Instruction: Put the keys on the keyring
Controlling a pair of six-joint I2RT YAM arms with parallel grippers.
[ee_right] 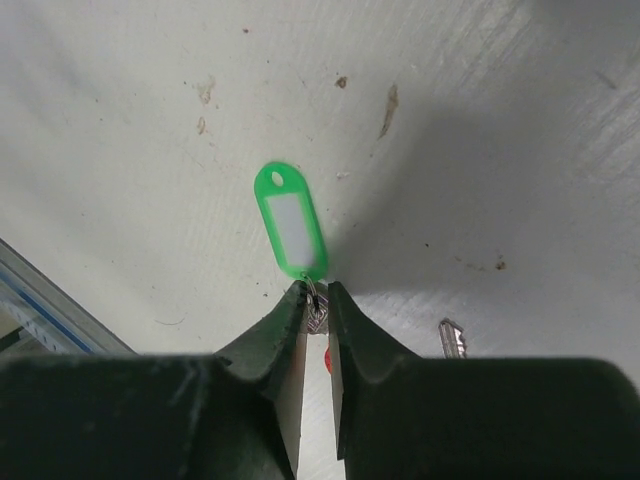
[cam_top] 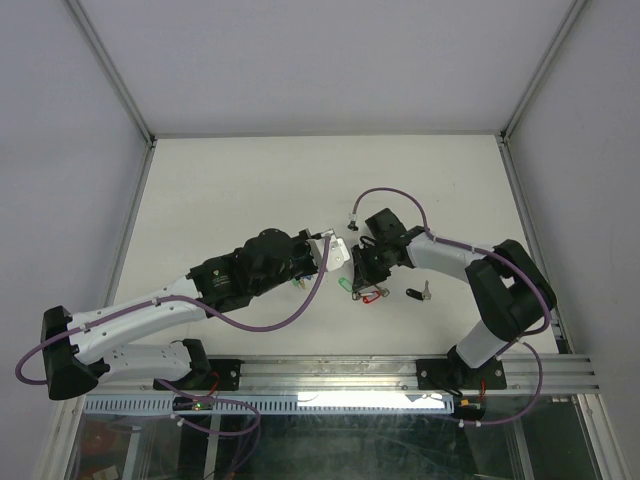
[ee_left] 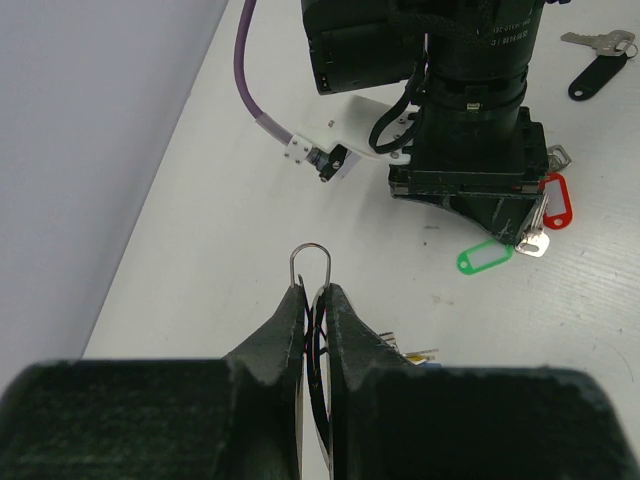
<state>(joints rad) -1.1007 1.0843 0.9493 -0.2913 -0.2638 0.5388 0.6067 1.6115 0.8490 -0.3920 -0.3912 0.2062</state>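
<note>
Two robot arms meet at mid-table. The left gripper (ee_left: 312, 295) is clamped tight on the keyring (ee_left: 312, 258), whose wire loop pokes out past the fingertips. Just to its right, the right gripper (ee_right: 315, 295) points down at the table (cam_top: 230, 190), jaws narrow, pinching the small link of the green-tagged key (ee_right: 290, 225). So slight a hold may slip on lifting, or snag the red-tagged key (ee_left: 553, 198) lying just beside it.

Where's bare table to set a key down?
Bare: far half of the table, between the back wall and the left pincer and right pincer. Crowded: near centre, where they meet by the green key and red key, black key beside them.
</note>
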